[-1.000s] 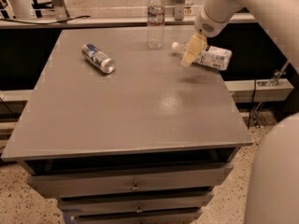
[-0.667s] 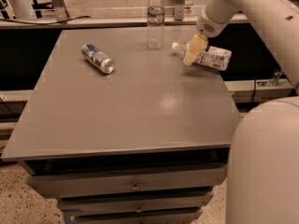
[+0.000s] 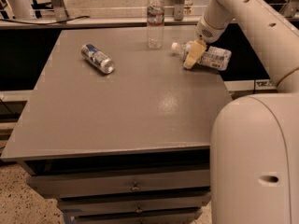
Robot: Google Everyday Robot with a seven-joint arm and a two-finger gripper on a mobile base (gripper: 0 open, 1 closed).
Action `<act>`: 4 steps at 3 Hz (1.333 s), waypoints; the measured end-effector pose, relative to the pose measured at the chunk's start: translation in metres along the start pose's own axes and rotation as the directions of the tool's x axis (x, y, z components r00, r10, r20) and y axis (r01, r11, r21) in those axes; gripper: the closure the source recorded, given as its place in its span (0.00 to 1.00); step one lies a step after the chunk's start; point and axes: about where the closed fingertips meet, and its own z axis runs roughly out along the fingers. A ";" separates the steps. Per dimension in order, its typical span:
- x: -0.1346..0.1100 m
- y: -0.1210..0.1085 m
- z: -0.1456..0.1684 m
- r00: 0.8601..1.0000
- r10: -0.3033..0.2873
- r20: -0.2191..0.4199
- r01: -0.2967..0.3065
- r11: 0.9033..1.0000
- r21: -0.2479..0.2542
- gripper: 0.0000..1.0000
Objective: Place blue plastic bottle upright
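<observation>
Grey table (image 3: 140, 106) bears the lying blue plastic bottle (image 3: 214, 58), claw (image 3: 192, 58) at its neck, grip unclear.

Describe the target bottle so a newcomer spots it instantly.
On the grey table, look at the far right corner, where the gripper sits at a bottle's neck. That blue plastic bottle lies on its side with a wide white label, unlike the upright slim bottle or the metal can.

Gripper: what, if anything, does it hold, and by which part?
Cannot be told. The gripper is at the lying blue plastic bottle, near its cap end; no hold is evident.
</observation>
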 end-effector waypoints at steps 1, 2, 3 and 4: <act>-0.005 0.010 0.002 1.000 -0.008 0.012 0.008 0.999 -0.049 0.38; -0.021 0.032 -0.014 0.997 -0.047 0.067 0.054 0.993 -0.107 0.61; -0.043 0.060 -0.052 0.981 -0.089 0.173 0.117 0.979 -0.165 0.84; -0.064 0.098 -0.101 0.940 -0.079 0.332 0.158 0.963 -0.218 1.00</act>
